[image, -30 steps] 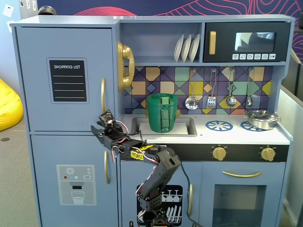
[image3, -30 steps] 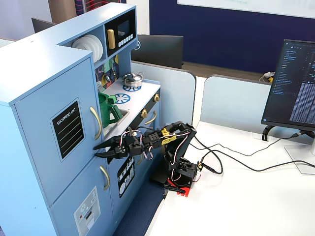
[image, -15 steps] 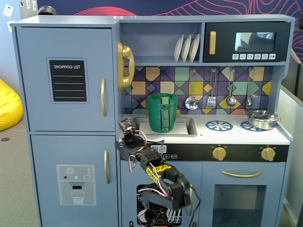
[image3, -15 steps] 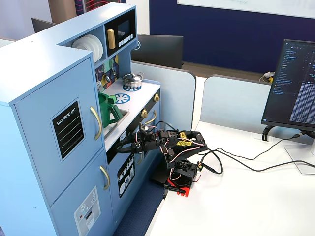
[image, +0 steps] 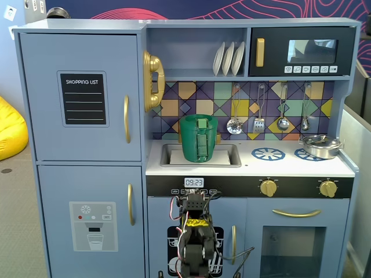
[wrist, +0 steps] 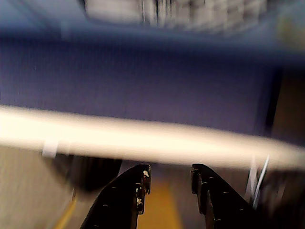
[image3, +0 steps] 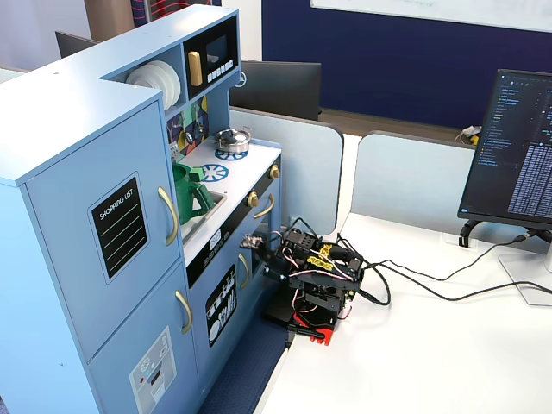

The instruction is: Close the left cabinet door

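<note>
The light-blue left cabinet door [image: 81, 63] with the black "SHOPPING LIST" panel and curved gold handle [image: 126, 119] lies flush with the fridge front, shut. It also shows shut in the other fixed view [image3: 78, 198]. My arm [image: 194, 231] sits folded low in front of the kitchen's lower middle, well right of and below that door. In the blurred wrist view my gripper [wrist: 169, 172] has its two black jaws apart with nothing between them, pointing at a pale band with blue above it.
Below the door is a blue door with a dispenser graphic [image: 93, 226]. A green pitcher [image: 198, 138] stands in the sink, a pot [image: 320, 145] is on the stove and the black microwave [image: 301, 52] is top right. A monitor [image3: 517, 147] and cables [image3: 431, 289] lie on the white desk.
</note>
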Controlling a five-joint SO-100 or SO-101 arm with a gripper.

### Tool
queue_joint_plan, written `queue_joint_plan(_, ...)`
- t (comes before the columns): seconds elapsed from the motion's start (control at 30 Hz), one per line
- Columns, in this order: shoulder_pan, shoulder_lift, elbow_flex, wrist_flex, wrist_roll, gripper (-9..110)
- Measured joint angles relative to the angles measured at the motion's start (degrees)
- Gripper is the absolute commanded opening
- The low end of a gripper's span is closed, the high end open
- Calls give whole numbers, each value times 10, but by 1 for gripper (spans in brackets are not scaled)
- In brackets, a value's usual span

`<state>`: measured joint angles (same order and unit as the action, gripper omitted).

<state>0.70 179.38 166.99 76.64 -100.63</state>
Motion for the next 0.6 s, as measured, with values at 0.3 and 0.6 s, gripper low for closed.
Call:
queue_joint_plan(0.3,9,26,9,51,81,0)
queue_joint_plan(0.6,9,27,9,51,103,2)
